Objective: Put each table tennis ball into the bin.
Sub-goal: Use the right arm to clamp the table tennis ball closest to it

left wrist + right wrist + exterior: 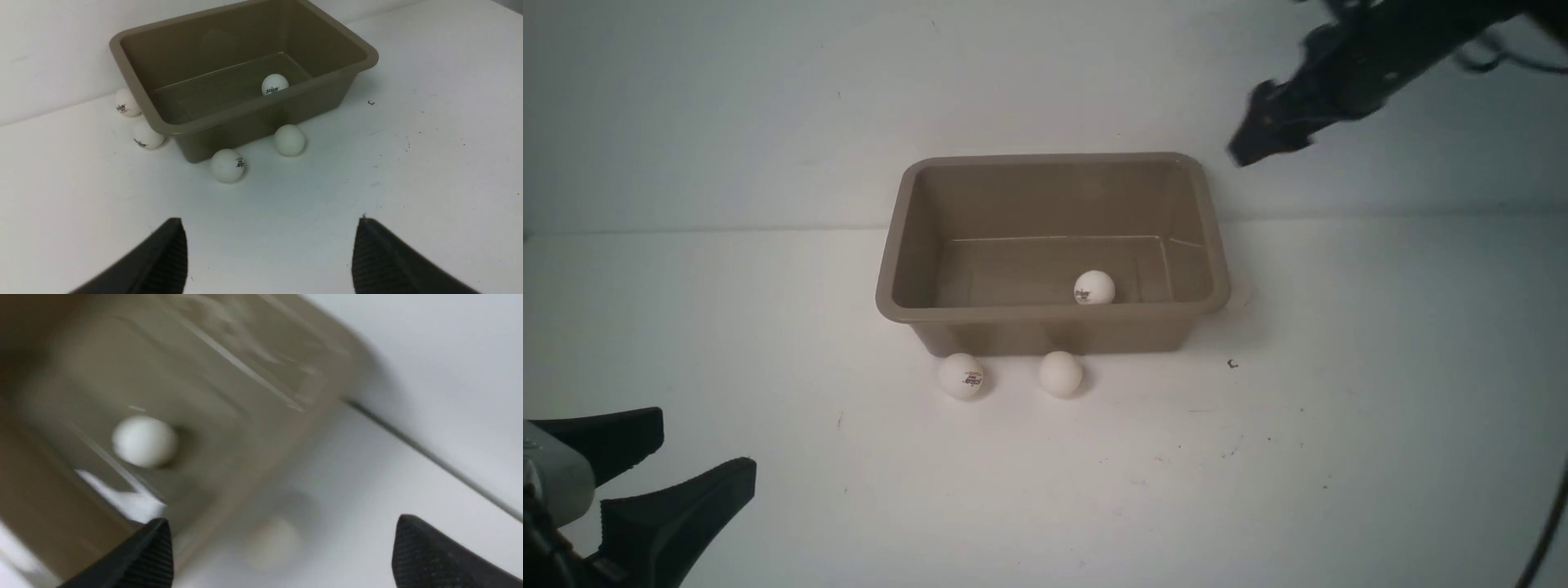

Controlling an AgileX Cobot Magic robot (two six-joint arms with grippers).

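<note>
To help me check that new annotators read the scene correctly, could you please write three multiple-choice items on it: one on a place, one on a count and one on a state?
1. Where is the plain-looking ball?
A. Inside the bin
B. Beyond the bin's far wall
C. On the table, just outside the bin's near wall

2. How many balls show inside the bin?
A. None
B. One
C. Three

3. How does the left gripper stand?
A. Open and empty
B. Shut on a ball
C. Shut on the bin's rim

Key:
1. C: the front view shows it resting on the near side of the bin.
2. B: the front and left wrist views show a single logo-marked ball within the walls.
3. A: its fingers stand wide apart in the left wrist view, with nothing gripped between them.
</note>
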